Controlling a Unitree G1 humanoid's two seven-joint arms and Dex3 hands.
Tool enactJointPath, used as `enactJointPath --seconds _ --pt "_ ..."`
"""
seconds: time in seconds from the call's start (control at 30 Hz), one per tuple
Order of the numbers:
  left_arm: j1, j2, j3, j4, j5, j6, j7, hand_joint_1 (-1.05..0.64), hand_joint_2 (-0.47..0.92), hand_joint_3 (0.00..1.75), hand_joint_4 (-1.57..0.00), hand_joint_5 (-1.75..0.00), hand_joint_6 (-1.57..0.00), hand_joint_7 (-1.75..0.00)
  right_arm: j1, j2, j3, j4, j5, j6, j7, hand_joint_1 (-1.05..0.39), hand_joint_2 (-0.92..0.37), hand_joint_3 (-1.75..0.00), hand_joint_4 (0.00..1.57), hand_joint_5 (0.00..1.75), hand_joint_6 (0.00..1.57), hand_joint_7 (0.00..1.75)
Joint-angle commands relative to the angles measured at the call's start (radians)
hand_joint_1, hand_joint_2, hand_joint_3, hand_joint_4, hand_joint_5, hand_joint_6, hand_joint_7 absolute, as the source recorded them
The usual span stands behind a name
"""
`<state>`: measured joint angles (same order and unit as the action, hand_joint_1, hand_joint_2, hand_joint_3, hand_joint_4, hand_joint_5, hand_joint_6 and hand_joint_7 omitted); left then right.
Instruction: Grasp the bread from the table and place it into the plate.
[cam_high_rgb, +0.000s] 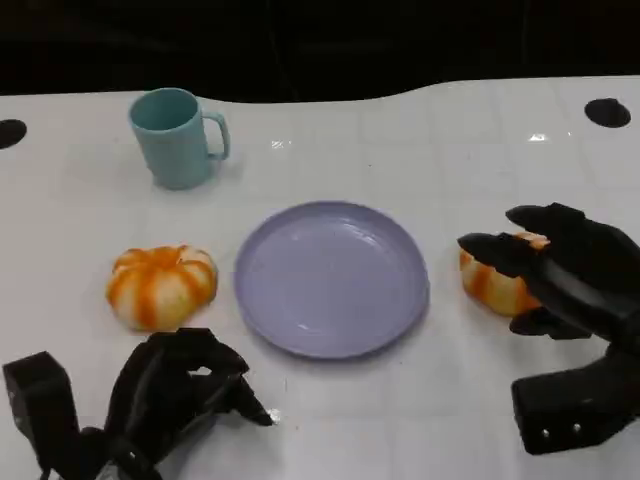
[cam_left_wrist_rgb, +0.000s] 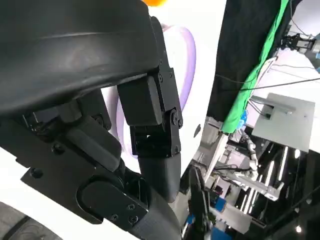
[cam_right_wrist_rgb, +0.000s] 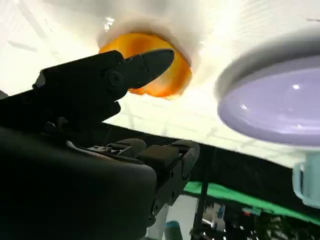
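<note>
R hand (cam_high_rgb: 560, 285) spread open around bread (cam_high_rgb: 497, 283) on table (cam_high_rgb: 420, 130) just right of plate (cam_high_rgb: 333, 277), not yet gripping, prob. lining up grasp; L hand (cam_high_rgb: 170, 395) curled, idle nr second bread (cam_high_rgb: 161, 285).

White table (cam_high_rgb: 400, 420), black backdrop (cam_high_rgb: 320, 40)

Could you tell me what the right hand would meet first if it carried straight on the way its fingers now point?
Most likely the bread beside the plate: the right hand has its fingers spread around that bun, though actual contact is unclear.
</note>
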<state>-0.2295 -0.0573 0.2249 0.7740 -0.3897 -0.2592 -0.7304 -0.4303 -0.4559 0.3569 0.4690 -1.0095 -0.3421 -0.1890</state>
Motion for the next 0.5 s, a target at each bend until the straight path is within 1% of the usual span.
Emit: enactJointPath --seconds 0.03,0.2,0.33,0.5 --pt "0.001 0.009 0.003 -0.007 -0.005 0.003 0.003 -1.05 0.67 0.00 -1.57 -0.61 -1.57 -0.34 -0.076 0.015 0.068 0.122 -0.016 0.031 -0.024 -0.54 -0.85 -0.01 0.18 0.13 0.30 0.00" --pt "0.007 0.009 0.001 -0.018 -0.001 0.005 0.011 -1.05 0.67 0.00 -1.57 -0.62 -1.57 -0.34 -0.155 0.048 0.133 0.276 -0.010 0.052 -0.046 -0.55 -0.86 -0.01 0.19 0.12 0.29 0.00" --pt "0.010 0.010 -0.001 -0.021 0.003 -0.007 0.009 -1.05 0.67 0.00 -1.57 -0.62 -1.57 -0.34 -0.207 0.077 0.171 0.382 0.000 0.064 -0.059 -0.57 -0.86 0.00 0.19 0.10 0.28 0.00" --pt "0.009 0.009 0.001 -0.018 -0.001 -0.002 0.010 -1.05 0.67 0.00 -1.57 -0.61 -1.57 -0.34 -0.269 0.117 0.214 0.510 0.007 0.078 -0.077 -0.55 -0.86 0.00 0.18 0.07 0.25 0.00"
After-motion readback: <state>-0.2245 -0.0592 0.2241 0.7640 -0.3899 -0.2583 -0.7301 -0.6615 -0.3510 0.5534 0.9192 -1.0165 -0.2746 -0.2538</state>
